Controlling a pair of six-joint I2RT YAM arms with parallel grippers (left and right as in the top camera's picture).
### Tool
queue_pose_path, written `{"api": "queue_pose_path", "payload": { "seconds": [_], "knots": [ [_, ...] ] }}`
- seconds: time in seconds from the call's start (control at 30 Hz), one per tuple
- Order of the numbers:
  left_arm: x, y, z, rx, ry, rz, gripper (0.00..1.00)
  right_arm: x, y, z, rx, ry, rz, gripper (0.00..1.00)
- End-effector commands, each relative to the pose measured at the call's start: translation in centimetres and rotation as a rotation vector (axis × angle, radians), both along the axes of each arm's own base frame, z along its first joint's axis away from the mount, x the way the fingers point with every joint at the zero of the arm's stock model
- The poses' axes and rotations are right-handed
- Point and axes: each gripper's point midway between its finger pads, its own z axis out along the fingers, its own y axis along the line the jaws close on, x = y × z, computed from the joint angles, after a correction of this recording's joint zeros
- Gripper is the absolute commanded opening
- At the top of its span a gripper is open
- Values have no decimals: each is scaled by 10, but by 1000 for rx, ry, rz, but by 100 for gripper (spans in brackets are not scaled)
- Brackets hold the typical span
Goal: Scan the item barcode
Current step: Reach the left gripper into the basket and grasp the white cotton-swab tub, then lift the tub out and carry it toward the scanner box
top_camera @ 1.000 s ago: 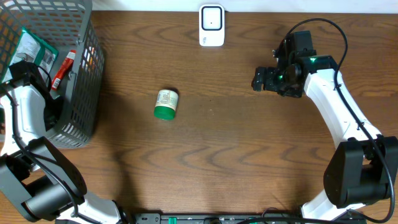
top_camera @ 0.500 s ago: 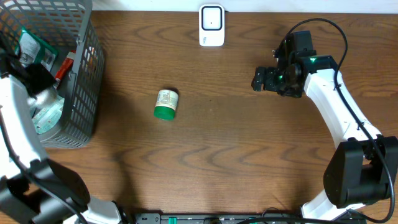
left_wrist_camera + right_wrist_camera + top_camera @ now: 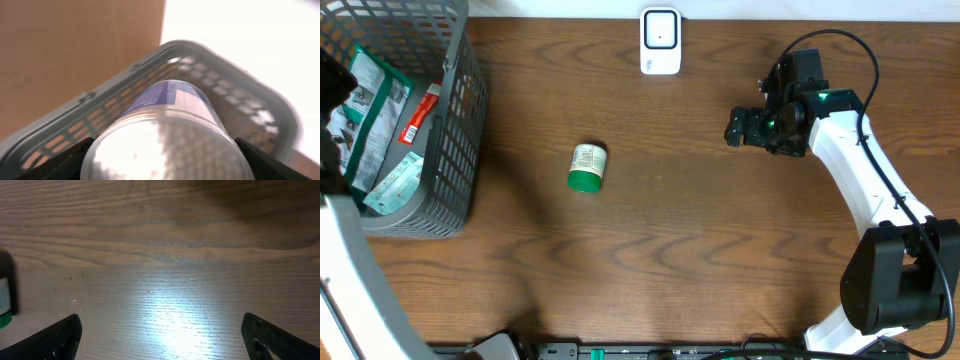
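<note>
The left pincer (image 3: 162, 161) is clamped on a clear plastic cylinder with a blue label (image 3: 170, 112), above the grey mesh basket (image 3: 462, 140) at ten o'clock. The right pincer (image 3: 167, 337) stands wide apart over the brown wooden table (image 3: 670, 250) at two o'clock.

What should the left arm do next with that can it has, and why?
Probably swing it rightward toward the white scanner at the far side. The left gripper holds a clear, blue-labelled can above the grey basket, so the can looks free of the basket but is nowhere near the scanner yet.
</note>
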Motion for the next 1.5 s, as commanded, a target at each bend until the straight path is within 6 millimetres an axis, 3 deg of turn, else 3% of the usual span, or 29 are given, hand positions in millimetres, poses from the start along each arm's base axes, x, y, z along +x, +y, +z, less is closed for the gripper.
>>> {"api": "queue_pose_path", "payload": {
  "seconds": [0.0, 0.13, 0.23, 0.6, 0.93, 1.1, 1.47],
  "knots": [
    [2, -42, 28, -23, -96, -168, 74, 5, 4, 4, -2, -19, 14, 99],
    [6, -101, 32, -111, -127, -421, 74, 5, 4, 4, -1, -22, 15, 99],
    [7, -138, 18, -200, -83, -565, 74, 6, 4, 4, -1, -25, 15, 99],
    [1, -214, -91, -453, 372, -705, 74, 6, 4, 4, -1, -25, 14, 99],
    [9, -266, -187, -417, 743, -724, 74, 5, -2, 4, 3, -12, -18, 99],
    [10, -300, -227, -362, 881, -761, 74, 5, -17, 3, 3, 0, -56, 99],
    [25, -346, -293, -14, 1007, -702, 74, 1, -86, 0, 6, 44, -239, 99]
  ]
}}
